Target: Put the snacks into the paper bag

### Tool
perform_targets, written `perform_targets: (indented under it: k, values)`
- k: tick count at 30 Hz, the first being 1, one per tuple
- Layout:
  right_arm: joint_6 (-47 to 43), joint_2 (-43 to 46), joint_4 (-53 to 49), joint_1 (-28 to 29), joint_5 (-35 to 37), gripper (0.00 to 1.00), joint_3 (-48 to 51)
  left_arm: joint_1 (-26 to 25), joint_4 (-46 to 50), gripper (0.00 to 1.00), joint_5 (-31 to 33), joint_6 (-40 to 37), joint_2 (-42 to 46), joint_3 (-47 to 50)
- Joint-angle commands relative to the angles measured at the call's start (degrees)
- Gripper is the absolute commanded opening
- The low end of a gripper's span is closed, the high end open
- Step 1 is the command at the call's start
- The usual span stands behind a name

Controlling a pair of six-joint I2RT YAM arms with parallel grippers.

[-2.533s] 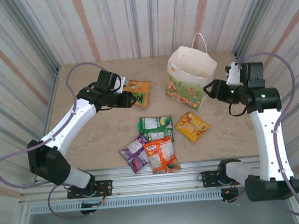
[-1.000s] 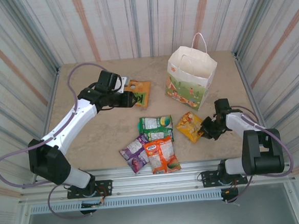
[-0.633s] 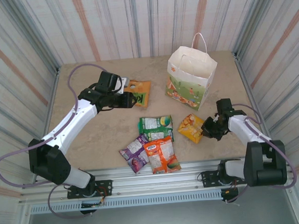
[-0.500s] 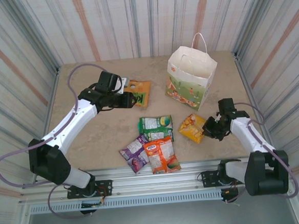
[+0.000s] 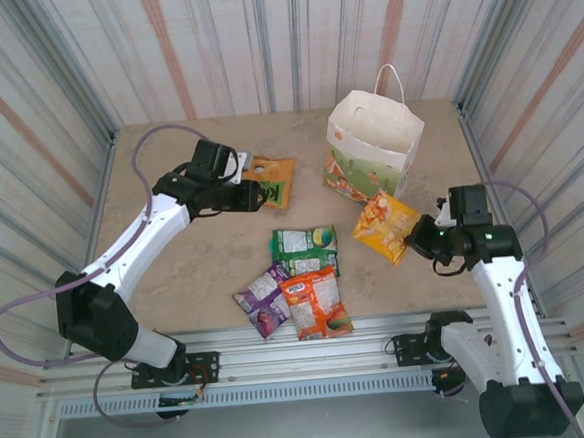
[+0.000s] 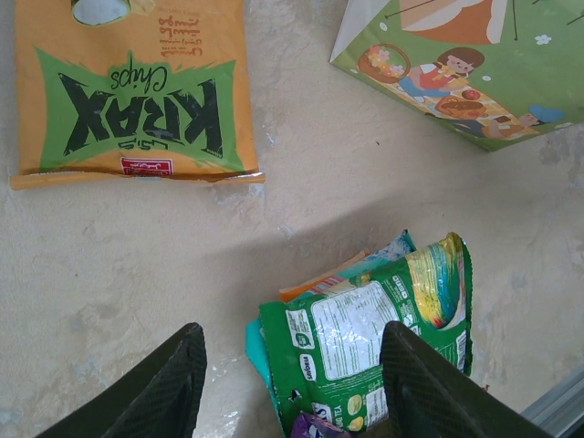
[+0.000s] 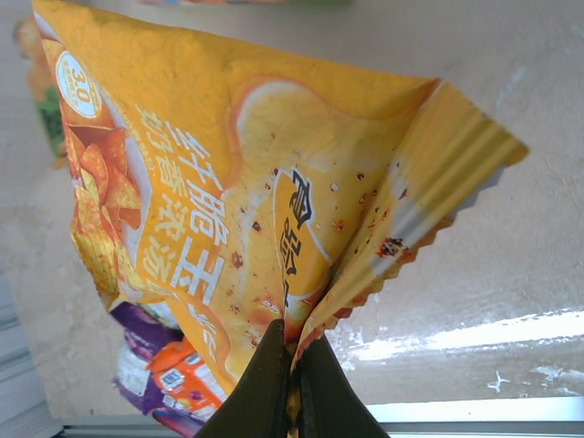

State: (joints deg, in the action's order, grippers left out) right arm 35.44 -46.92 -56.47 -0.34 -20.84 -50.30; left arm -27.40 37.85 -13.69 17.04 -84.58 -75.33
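Tabletop [image 5: 176, 277] of mottled beige fills the floor of a booth whose corrugated walls [image 5: 260, 41] are striped grey, white and rust. A metal rail [image 5: 281, 342] runs along the near edge.

The paper bag [image 5: 373, 158] stands upright and open toward the far right, one loop handle raised. The right gripper [image 5: 417, 238] is pinched tight on the yellow packet [image 5: 385, 227] and holds it clear of the table, just in front of the bag's near right corner. The left gripper [image 5: 253, 194] hangs at the near edge of the orange packet [image 5: 272, 181], which lies flat to the left of the bag. The green packet [image 5: 304, 246], purple packet [image 5: 263, 299] and orange-red packet [image 5: 316, 304] lie bunched near the rail, overlapping.

From above, the left jaws are hard to read. The left wrist view shows them spread wide with nothing between, the orange packet's green lettering beyond them and the bag's printed side at the upper right. The right wrist view shows the fingertips [image 7: 274, 383] closed on the crimped seam of the yellow packet, with the table and the purple and orange-red packets behind it.
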Motion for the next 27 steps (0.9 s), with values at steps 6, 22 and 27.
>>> perform_targets:
  k: [6, 22, 27]
  values:
    - [-4.9, 1.7, -3.3, 0.6, 0.4, 0.00, -12.6, -0.4, 1.0, 0.55, 0.2, 0.7, 1.2, 0.3]
    - [-6.2, -10.7, 6.8, 0.5, 12.3, 0.00, -36.1, -0.6, -0.2, 0.55, 0.6, 1.5, 1.1, -0.2]
    - [-8.5, -18.8, 16.1, 0.2, 14.7, 0.00, -39.3, -0.6, 0.3, 0.55, 1.1, 1.1, 1.0, -1.2]
